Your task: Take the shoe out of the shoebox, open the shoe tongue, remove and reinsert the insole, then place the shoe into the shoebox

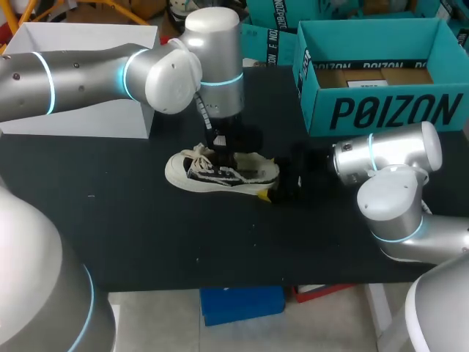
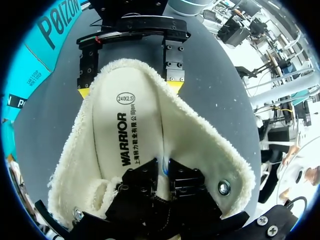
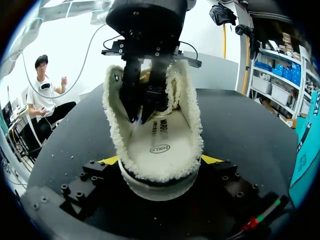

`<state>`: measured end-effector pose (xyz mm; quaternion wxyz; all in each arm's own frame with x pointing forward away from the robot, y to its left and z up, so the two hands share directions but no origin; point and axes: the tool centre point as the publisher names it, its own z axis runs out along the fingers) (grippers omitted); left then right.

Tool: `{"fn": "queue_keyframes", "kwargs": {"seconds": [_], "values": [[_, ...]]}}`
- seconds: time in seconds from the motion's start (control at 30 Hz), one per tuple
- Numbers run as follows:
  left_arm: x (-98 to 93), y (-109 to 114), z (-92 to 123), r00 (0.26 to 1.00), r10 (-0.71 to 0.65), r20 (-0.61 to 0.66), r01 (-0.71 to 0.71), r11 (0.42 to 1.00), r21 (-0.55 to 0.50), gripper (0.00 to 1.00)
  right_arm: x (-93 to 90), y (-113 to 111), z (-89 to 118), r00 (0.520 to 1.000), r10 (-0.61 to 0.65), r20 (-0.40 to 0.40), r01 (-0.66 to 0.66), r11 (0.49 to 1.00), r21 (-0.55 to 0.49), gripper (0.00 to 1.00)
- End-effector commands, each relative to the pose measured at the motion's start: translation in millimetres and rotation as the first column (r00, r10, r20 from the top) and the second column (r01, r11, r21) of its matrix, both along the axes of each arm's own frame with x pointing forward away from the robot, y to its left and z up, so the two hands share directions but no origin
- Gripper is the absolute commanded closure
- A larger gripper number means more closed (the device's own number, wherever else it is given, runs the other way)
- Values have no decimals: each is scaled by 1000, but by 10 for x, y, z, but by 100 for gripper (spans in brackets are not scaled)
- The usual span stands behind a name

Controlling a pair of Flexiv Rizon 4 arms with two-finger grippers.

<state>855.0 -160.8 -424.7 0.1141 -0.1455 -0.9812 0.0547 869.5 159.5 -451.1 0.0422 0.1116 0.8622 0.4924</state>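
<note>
Shoe (image 1: 220, 172) sits mid-tabletop (image 1: 146, 235), out of the shoebox (image 1: 381, 110). Right claw (image 3: 161, 161) clamps the heel from both sides. Left claw (image 2: 162, 175) is deep inside, pinched nearly closed on the insole (image 2: 125, 130). It looks like the removal step; next, a fresh grip with the left claw.

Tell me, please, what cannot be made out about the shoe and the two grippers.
Left wrist view: the left gripper covers its own contact with the insole, so a grip there cannot be told.
Head view: the left arm hides the opening of the shoe; the right gripper barely shows against the dark table.
</note>
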Motion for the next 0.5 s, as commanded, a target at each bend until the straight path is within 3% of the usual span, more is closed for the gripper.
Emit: {"fn": "queue_keyframes", "kwargs": {"seconds": [0.03, 0.23, 0.4, 0.5], "values": [[-98, -23, -466, 1000, 1, 27, -1, 1000, -4, 82, 17, 46, -55, 1000, -3, -2, 3, 1000, -3, 100], [-132, -53, -602, 994, 5, 111, -5, 1000, 3, 84, 17, 46, -55, 1000, -3, -2, 3, 1000, -3, 100], [-239, -66, -735, 937, 34, 347, -53, 998, 46, 87, 17, 46, -55, 1000, -3, -2, 3, 1000, -3, 100], [-252, -56, -858, 905, 36, 424, -74, 994, 75, 89, 17, 46, -55, 1000, -3, -2, 3, 1000, -3, 100]]}}
